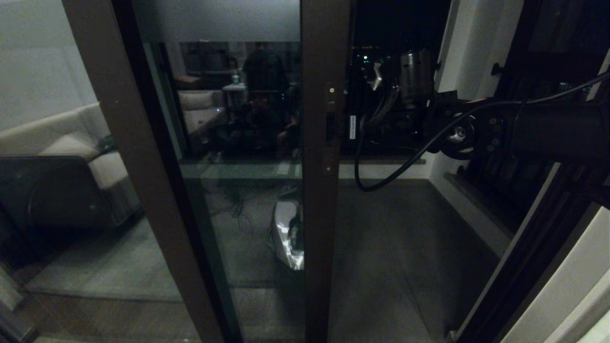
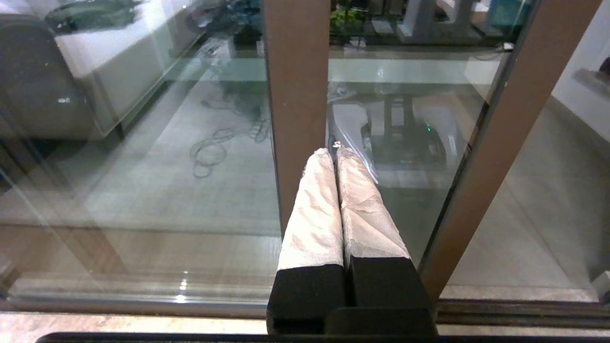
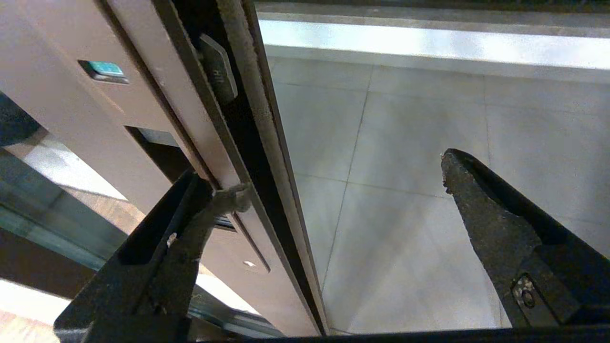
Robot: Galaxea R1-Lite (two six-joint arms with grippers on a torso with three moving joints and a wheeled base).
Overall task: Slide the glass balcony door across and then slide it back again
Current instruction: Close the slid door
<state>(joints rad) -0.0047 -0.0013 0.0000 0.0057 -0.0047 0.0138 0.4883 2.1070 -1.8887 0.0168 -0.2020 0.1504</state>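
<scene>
The glass balcony door (image 1: 228, 157) is a tall pane in a dark brown frame with a frosted band along the top. Its edge stile (image 1: 319, 214) stands mid-view, with the slot handle (image 1: 330, 128) on its face. My right arm (image 1: 476, 133) reaches in from the right to that edge. My right gripper (image 3: 339, 181) is open and straddles the door's edge (image 3: 248, 143). One finger (image 3: 209, 205) rests on the stile's face by the recessed handle (image 3: 157, 152). The other finger (image 3: 476, 209) hangs over the balcony floor. My left gripper (image 2: 333, 151) is shut on nothing, low before the glass (image 2: 410, 190).
Grey tiled balcony floor (image 1: 405, 247) shows through the opening right of the stile. A dark window (image 1: 395, 28) over a low sill (image 1: 381, 169) lies beyond it. The door's outer frame and white wall (image 1: 548, 267) stand close on the right. A sofa (image 1: 62, 147) shows at the left.
</scene>
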